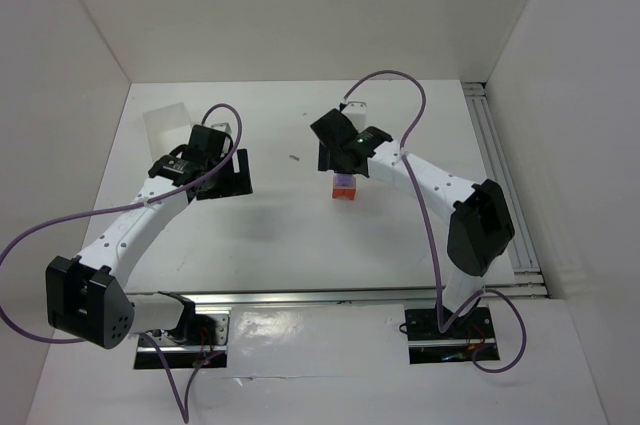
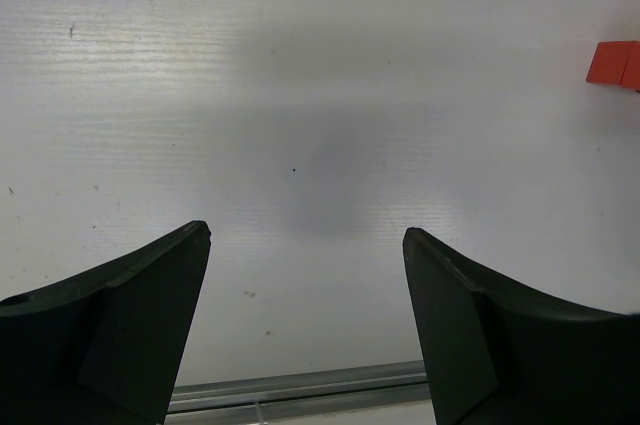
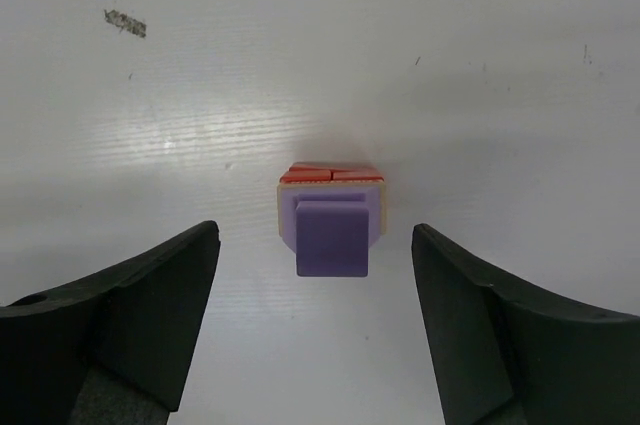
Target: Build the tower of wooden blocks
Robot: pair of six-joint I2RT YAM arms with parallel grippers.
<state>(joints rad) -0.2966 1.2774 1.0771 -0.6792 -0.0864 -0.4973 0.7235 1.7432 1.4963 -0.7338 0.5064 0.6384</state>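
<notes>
Right gripper [image 3: 312, 233] is open wide and holds nothing, one jaw on each side of the wood block tower [image 3: 331, 241], clear of it. The tower sits directly below, between the jaws, with a lilac cube [image 3: 332, 255] on top. Risk: sideways drift while lifting off clips the lilac cube and topples the tower. Left gripper [image 2: 307, 235] is wide open and empty over the surface [image 2: 300, 65].

Reads as smooth, matt painted wood on the wood block tower [image 3: 330, 230]: lilac over pale tan and red-orange. Beneath the tower, white table [image 3: 200, 75] sheet, faintly ribbed, softly shiny, lightly scuffed. Flanking the tower, right gripper [image 3: 313, 235] fingers [image 3: 150, 305] of matt black plastic. Well left of the tower, translucent white plastic box [image 1: 165, 125]. Nearer than the tower, dull silver metal rail [image 1: 330, 295].
</notes>
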